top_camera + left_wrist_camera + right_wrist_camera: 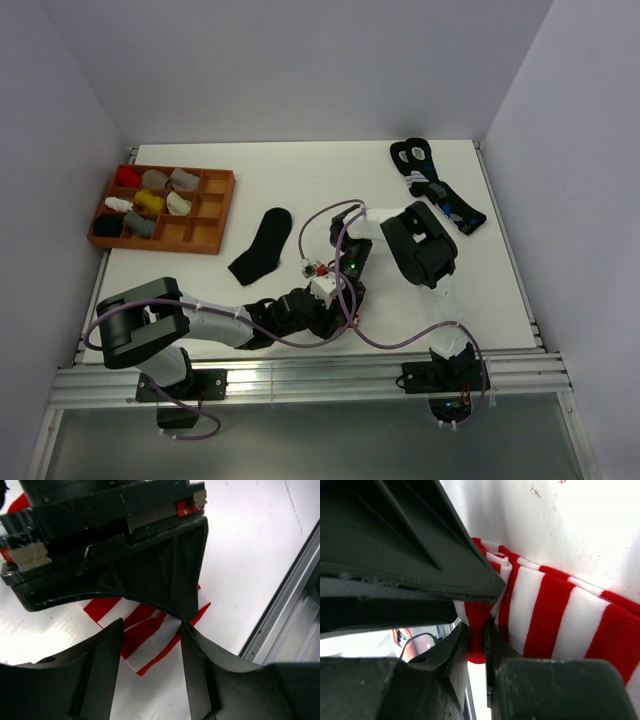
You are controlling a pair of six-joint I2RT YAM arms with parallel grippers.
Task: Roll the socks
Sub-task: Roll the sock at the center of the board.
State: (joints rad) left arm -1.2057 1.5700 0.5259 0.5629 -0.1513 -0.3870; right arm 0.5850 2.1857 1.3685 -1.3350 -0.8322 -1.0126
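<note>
Okay, I'm on the striped sock (545,625) first. It lies flat on the tabletop (300,170) near the middle, towards the near edge, under both wrists. The right end effector (476,630) is clamped tight on one end of it, with red fabric pinched between the fingers and a small fold bunched just above the grip. The left end effector (151,625) hangs over the other part with its jaws apart, one finger on each side of the stripes and gripping nothing. The two end effectors are very close, nearly nose to nose.

I read this as the start of the roll: one end is caught and nothing is wound yet. Next I'd want the left to pin or pinch the fabric so the sock can't slide. Then the right can turn its end over and roll along the length. It's tight in there, so the fingers need to keep clear of each other.

The black sock (265,245) lies flat and untouched, just left of the action.

Counting:
- One striped sock and one black sock.
- Ringed socks (432,185) at the far right, which look like two overlapping.
- One tray (222,215) at the far left.
- Bundles (148,203) in the tray. I make it seven for sure, perhaps an eighth dark one in the near-left cell.
</note>
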